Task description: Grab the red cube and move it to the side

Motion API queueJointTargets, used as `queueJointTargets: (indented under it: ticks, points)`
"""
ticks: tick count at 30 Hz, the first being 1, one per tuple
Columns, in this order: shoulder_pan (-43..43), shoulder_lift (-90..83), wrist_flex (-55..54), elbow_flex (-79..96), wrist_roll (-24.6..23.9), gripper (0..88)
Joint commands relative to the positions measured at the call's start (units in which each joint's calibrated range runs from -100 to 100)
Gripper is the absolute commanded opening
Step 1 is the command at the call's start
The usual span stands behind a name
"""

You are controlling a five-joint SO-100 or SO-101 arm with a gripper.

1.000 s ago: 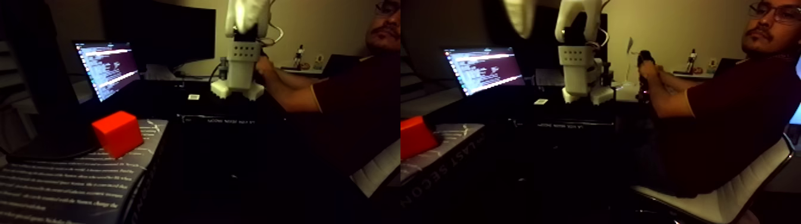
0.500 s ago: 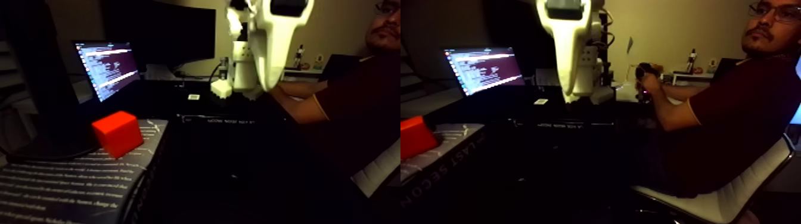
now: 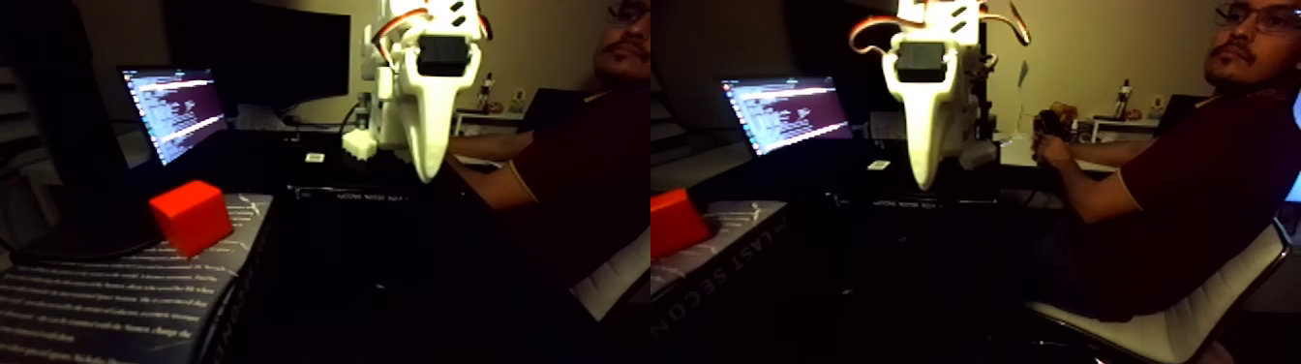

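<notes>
End effector (image 3: 423,174) empty, fingers together, hanging well right of cube (image 3: 191,217) on book (image 3: 116,300); reach or retreat, can't tell.

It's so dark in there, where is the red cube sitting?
In the fixed view the red cube sits at the left on a book, below the lit laptop screen, with the end effector hanging apart to its right.
</notes>
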Motion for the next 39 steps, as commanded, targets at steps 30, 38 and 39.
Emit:
queueJointTargets:
  ticks: [30,38,39]
  points:
    - [0.46,-1.94,1.84,0.09,0.24,0.6]
    - [0.46,-1.94,1.84,0.09,0.24,0.6]
    - [0.46,-1.94,1.84,0.09,0.24,0.6]
